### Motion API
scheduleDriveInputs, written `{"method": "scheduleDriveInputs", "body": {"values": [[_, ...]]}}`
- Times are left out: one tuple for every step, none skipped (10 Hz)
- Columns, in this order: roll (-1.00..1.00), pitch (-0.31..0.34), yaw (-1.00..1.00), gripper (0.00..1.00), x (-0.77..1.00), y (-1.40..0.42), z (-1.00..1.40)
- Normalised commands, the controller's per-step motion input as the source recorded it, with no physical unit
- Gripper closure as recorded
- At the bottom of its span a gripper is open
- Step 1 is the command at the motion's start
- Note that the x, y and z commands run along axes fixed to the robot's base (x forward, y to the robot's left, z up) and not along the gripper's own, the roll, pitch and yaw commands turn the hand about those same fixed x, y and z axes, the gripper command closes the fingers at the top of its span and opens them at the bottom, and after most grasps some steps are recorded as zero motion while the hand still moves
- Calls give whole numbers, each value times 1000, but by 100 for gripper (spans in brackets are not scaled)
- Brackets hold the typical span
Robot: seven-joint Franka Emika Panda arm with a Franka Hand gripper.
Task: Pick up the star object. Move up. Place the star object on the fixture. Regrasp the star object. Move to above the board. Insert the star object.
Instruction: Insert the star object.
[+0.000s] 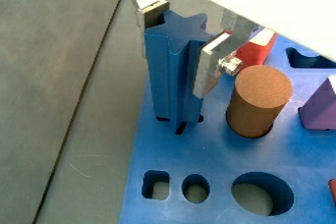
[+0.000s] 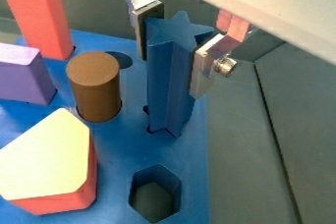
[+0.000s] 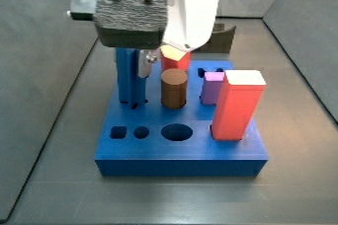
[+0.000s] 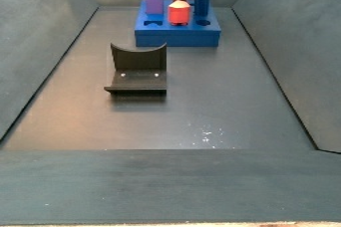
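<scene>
We are at the last step: the gripper (image 2: 175, 39), fingers clamped on the star (image 2: 170, 85), stands it upright in the board (image 2: 223, 159), the fixture (image 4: 136, 70) empty behind us.

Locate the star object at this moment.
In both wrist views the star object stands upright on the board beside the brown cylinder, between the gripper fingers.

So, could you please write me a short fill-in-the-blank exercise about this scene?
1. The gripper fingers clamp the dark-blue star-shaped peg, which stands ____.
2. The peg's lower end sits in the thick blue square board, beside the ____ cylinder.
3. The dark L-shaped fixture holds ____.

Missing: upright; brown; nothing
</scene>
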Motion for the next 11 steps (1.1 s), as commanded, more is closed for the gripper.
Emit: {"method": "scheduleDriveInputs", "body": {"values": [[26, -333, 0, 100, -160, 0, -589], [79, -366, 54, 100, -234, -9, -531], [284, -134, 51, 100, -51, -163, -263], [427, 27, 17, 100, 91, -231, -66], [489, 34, 9, 100, 106, -257, -151], [443, 24, 0, 100, 131, -206, -260], [321, 20, 6, 100, 100, -77, -280], [93, 0, 86, 100, 57, 0, -177], [11, 0, 137, 100, 43, 57, -174], [0, 0, 274, 100, 0, 160, -60], [0, 0, 251, 100, 0, 160, -26]]}}
